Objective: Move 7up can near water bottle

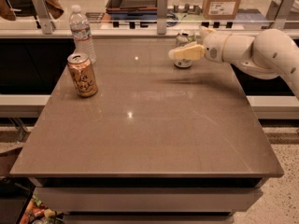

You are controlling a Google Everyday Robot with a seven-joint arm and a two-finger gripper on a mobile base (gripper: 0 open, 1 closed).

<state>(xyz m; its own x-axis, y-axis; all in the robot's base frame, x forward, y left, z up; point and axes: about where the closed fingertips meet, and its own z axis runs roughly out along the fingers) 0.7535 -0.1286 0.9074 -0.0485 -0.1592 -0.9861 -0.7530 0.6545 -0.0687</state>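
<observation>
The 7up can stands straight up, silver top up, at the far side of the shiny brown tabletop. It is white and green. The claw comes in from the right across the can's front. It is not clamped. The water bottle stands well apart, far left, behind an orange can.

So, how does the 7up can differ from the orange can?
The 7up can is pale with green; the orange can is copper-orange with script lettering. The 7up can stands at the far side, right of middle; the orange can stands on the left, near the water bottle. The gripper partly covers the 7up can; the orange can shows whole. Both stand upright on the table.
</observation>
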